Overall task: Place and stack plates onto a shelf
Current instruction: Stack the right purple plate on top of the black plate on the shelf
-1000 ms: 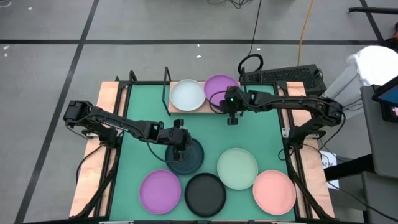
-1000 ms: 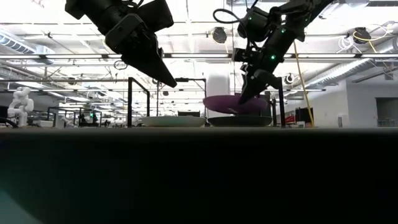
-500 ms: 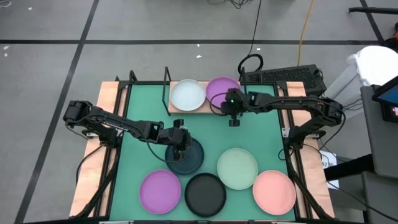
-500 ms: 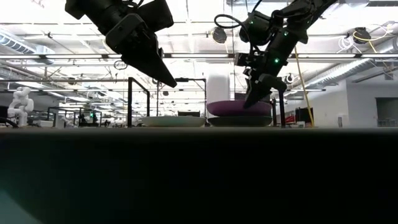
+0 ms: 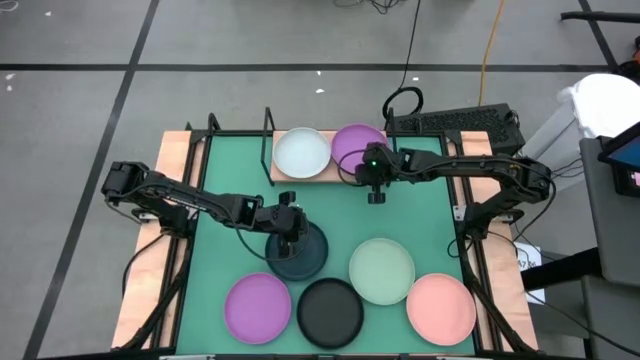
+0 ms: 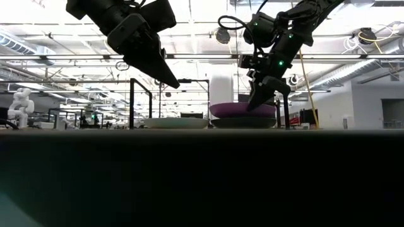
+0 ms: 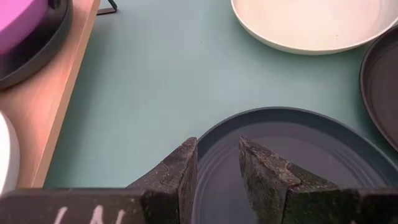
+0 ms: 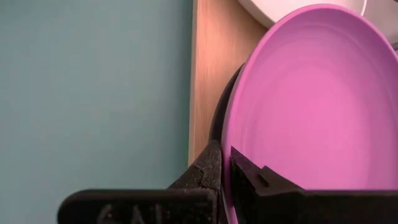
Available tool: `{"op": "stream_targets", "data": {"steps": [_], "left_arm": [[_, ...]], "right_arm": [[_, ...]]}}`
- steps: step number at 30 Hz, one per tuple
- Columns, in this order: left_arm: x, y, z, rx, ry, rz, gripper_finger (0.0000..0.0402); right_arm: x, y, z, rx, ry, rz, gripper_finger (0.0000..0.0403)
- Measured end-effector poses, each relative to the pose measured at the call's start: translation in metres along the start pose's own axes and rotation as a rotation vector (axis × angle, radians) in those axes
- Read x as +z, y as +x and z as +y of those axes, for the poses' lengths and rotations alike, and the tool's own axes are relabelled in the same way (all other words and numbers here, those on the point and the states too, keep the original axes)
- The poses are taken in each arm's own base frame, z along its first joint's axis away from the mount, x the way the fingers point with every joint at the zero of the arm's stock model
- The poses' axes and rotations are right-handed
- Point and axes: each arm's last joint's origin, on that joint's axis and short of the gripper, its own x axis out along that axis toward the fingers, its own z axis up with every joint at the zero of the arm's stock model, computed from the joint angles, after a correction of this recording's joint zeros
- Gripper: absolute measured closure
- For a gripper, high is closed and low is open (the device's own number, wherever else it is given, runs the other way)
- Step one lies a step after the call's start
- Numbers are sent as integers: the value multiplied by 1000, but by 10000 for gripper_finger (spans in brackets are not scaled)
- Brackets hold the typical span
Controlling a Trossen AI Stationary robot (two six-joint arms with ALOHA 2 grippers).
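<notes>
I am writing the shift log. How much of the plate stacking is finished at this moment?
Done: the white plate and a dark grey plate lie on the shelf. In hand: the right gripper pinches a purple plate resting on the grey one. The left gripper hovers over the teal plate. Left: five plates on the table.

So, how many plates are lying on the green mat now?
5: dark teal plate under the left gripper, purple plate, black plate, mint plate, pink plate. None appears hidden.

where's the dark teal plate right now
In the high view the dark teal plate lies on the table's left-centre, under the left gripper, above the purple plate and black plate.
</notes>
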Motion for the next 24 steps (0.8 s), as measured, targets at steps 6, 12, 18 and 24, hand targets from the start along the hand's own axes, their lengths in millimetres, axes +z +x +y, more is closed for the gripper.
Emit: {"op": "stream_targets", "data": {"steps": [6,12,18,24], "left_arm": [[0,0,0,0,-1,0,277],[0,0,0,0,-3,0,277],[0,0,0,0,-3,0,277],[0,0,0,0,-3,-1,277]], "right_arm": [[-1,0,-1,-3,18,2,401],[-1,0,-1,-2,17,2,401],[-1,0,-1,-2,29,2,401],[-1,0,-1,-3,33,2,401]]}}
